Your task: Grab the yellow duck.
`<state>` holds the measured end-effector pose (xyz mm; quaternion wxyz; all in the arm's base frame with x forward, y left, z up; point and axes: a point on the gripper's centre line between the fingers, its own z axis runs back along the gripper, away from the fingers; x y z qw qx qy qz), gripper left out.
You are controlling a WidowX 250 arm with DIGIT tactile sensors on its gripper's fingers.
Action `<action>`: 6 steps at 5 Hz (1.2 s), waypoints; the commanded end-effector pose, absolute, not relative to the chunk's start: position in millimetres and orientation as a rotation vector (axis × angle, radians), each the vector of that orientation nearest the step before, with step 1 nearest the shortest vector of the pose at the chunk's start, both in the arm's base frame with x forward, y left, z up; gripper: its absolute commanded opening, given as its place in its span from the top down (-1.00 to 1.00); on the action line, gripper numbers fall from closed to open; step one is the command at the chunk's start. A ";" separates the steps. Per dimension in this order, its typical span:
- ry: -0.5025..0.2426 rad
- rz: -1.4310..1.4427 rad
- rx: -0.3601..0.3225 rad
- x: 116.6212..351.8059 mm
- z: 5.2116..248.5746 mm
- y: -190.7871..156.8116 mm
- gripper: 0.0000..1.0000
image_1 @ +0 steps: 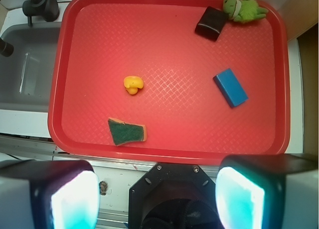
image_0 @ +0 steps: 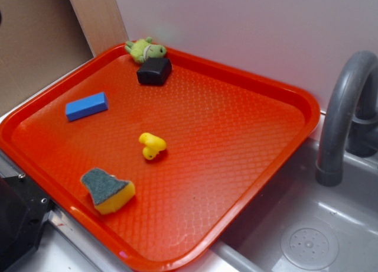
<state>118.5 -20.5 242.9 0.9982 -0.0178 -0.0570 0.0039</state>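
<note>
Jaws: spread wide, nothing between them. In the wrist view the gripper (image_1: 157, 196) sits at the bottom edge of the frame, its two pale, teal-lit fingers (image_1: 75, 199) far apart, well clear of the tray and above its near rim.

Task item: the tiny bright-yellow rubber duck toy (image_0: 152, 146) (image_1: 133, 84) lies on the textured floor of the red plastic tray (image_0: 248, 142) (image_1: 169, 50), roughly mid-tray, untouched and apart from every other object.

Other contents of the tray:
- Wedge-shaped yellow sponge with dark green scouring top (image_0: 107, 190) (image_1: 127, 131), near the duck, close to the tray edge nearest the gripper.
- Blue rectangular block (image_0: 87, 106) (image_1: 231, 87), lying flat, well apart from the duck.
- Black rectangular block (image_0: 154, 71) (image_1: 210, 23), at the far corner.
- Fuzzy lime-green plush toy (image_0: 145, 49) (image_1: 243, 10), touching or just beside the black block, against the tray rim.

Surroundings: the tray rests partly over a grey sink basin (image_0: 307, 236) (image_1: 25, 74); a grey curved faucet (image_0: 345, 112) (image_1: 37, 5) stands beside it.
</note>
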 end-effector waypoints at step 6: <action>-0.103 -0.118 0.011 201.4 167.0 -48.3 -1.00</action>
